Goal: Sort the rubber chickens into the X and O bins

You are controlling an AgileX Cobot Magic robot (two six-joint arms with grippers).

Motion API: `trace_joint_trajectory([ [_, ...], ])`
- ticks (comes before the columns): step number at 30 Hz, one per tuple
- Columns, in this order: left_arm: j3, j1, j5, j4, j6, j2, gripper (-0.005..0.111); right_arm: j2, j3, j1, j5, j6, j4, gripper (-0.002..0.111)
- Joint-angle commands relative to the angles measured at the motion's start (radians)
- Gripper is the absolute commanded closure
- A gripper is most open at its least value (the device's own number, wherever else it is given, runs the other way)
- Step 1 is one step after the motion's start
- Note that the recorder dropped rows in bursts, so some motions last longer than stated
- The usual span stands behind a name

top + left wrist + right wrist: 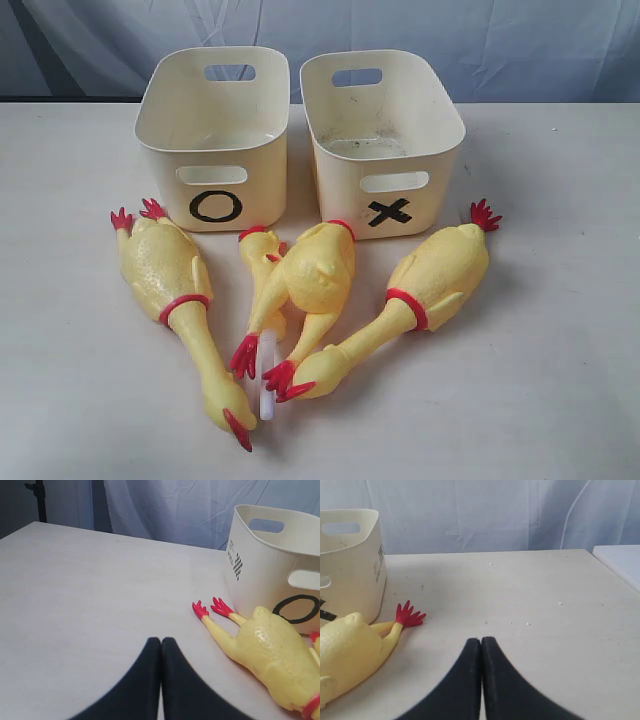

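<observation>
1. Three rubber chickens (320,265) at least lie on the table (560,400) in front of the O bin (212,150); whether the middle tangle hides a fourth, I cannot tell.
2. Left chicken (160,265): red feet just beside the O bin's front, head away from it.
3. Right chicken (445,270): well right of the O bin, in front of the X bin (385,150).
4. White stick (267,375): among the heads and feet, well apart from the O bin.
5. Left gripper (161,642) and right gripper (481,642): fingers pressed together, holding nothing.

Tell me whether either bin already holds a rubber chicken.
No: the O bin and the X bin show bare insides, and the rubber chickens lie on the table before them.
</observation>
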Motion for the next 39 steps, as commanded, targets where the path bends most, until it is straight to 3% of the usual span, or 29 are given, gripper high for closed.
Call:
trace_joint_trajectory([
  [1,-0.008,-0.002,-0.008,0.002,-0.001,0.004,0.107,-0.008,0.002,-0.004,-0.007,0.0,0.0,0.107],
  [4,-0.008,-0.002,-0.008,0.002,-0.001,0.004,0.107,-0.008,0.002,-0.004,-0.157,-0.008,-0.036,0.107],
  [10,-0.008,-0.002,-0.008,0.002,-0.001,0.004,0.107,-0.008,0.002,-0.004,-0.926,0.027,-0.018,0.107],
  [11,-0.008,-0.002,-0.008,0.002,-0.001,0.004,0.107,-0.008,0.002,-0.004,-1.131,0.167,-0.036,0.107],
  [13,-0.008,-0.002,-0.008,0.002,-0.001,0.004,0.107,-0.008,0.002,-0.004,-1.276,0.32,-0.057,0.107],
  [15,-0.008,-0.002,-0.008,0.002,-0.001,0.004,0.107,-0.008,-0.053,-0.004,-1.219,0.346,-0.099,0.107],
  [17,-0.008,-0.002,-0.008,0.002,-0.001,0.004,0.107,-0.008,-0.172,-0.004,-0.986,0.425,-0.268,0.107],
  [20,-0.008,-0.002,-0.008,0.002,-0.001,0.004,0.107,0.031,-0.365,-0.004,-0.729,0.705,-0.783,0.107],
  [25,-0.008,-0.002,-0.008,0.002,-0.001,0.004,0.107,0.216,-0.609,-0.004,-0.714,1.381,-1.328,0.107],
  [30,-0.008,-0.002,-0.008,0.002,-0.001,0.004,0.107,0.429,-0.728,-0.004,-0.824,1.781,-1.781,0.107],
  [36,-0.008,-0.002,-0.008,0.002,-0.001,0.004,0.107,0.663,-0.731,-0.004,-0.923,1.99,-1.781,0.107],
  [39,-0.008,-0.002,-0.008,0.002,-0.001,0.004,0.107,0.755,-0.731,-0.004,-0.817,1.988,-1.781,0.107],
])
